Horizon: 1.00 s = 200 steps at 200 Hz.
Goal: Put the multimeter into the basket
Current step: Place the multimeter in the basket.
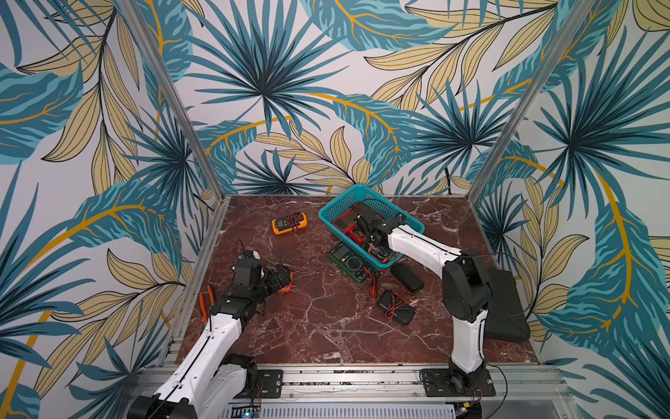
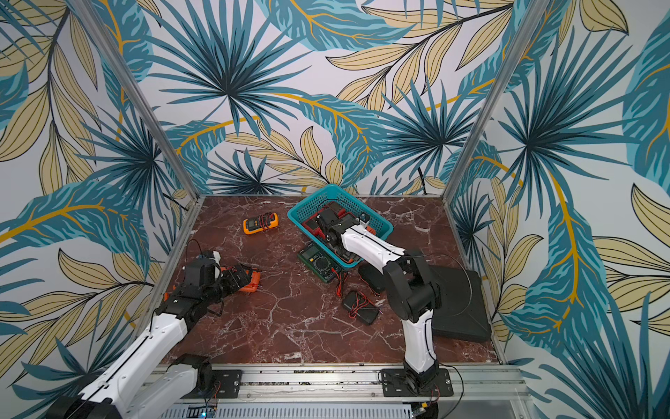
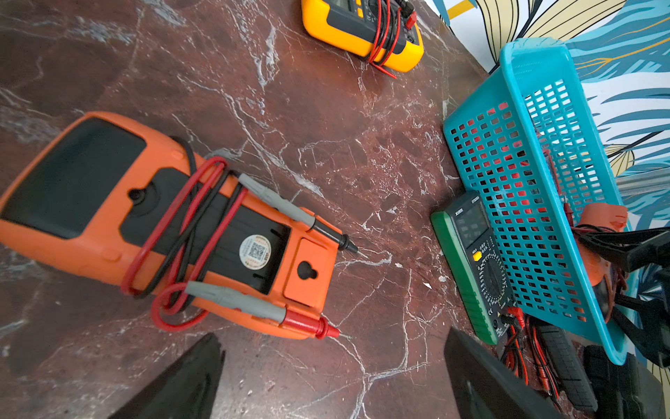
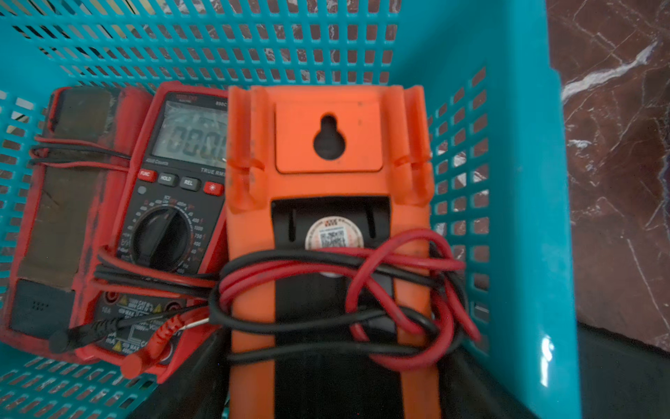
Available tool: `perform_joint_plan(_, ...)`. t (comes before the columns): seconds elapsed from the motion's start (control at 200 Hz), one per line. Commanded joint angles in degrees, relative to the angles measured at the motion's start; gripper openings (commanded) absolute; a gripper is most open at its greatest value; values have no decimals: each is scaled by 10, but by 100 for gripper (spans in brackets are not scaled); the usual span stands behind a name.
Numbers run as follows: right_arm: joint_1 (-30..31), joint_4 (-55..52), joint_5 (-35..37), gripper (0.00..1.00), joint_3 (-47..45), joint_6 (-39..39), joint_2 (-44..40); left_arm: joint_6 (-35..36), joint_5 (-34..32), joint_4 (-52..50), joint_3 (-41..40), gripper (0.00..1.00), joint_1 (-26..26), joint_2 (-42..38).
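Marble table (image 1: pixel 326 326): broad bare floor at centre and along the near edge. Basket (image 4: pixel 522 217), far right: the right gripper (image 4: pixel 337 362) clamps the orange multimeter (image 4: pixel 326 174) inside, tight between the basket wall and a red multimeter (image 4: pixel 174 203); its lower end is cut off. Left gripper (image 3: pixel 331 348): spread wide, empty, near a second orange meter (image 3: pixel 163 225).

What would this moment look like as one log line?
right gripper: shut on orange multimeter, inside basket | left gripper: open, near second orange multimeter on table | status: not yet released
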Motion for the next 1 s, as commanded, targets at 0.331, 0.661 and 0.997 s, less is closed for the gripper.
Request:
perform_joint_plan(0.331,-10,-17,9,40,-29,1,1,8,-1,12,12,100,4,-3)
perform_joint_plan(0.661,-20,-12,10,67,-12,-22,19,11,-8,0,16,100,4,-10)
perform_joint_plan(0.997,-20,2,10,100,-7,-67,-5,10,-34,-29,19,100,4,-39)
